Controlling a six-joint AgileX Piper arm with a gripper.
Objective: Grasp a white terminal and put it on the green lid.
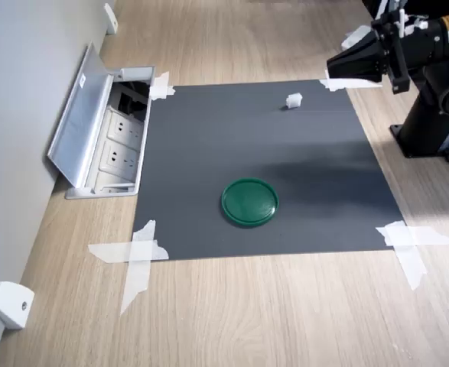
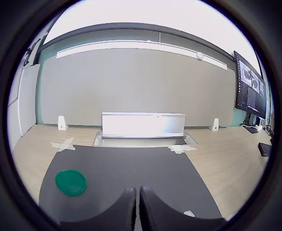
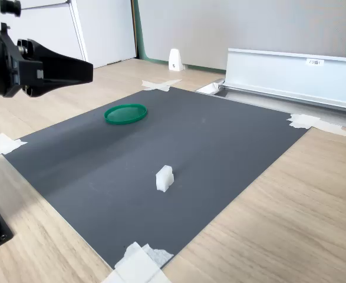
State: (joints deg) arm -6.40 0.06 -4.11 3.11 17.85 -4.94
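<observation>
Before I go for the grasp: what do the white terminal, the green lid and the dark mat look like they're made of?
White terminal: probably moulded plastic, matte, opaque, with blocky stepped edges. Green lid: likely hard plastic, slightly glossy, with a raised rim. Dark mat: thin matte grey sheet, paper or plastic, taped flat at its corners.

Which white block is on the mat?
The white terminal, on the dark mat. The white wedge block sits off it, on bare wood by the wall.

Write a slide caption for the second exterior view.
Closed gripper raised above the grey mat; white terminal and green lid lie apart.
</observation>
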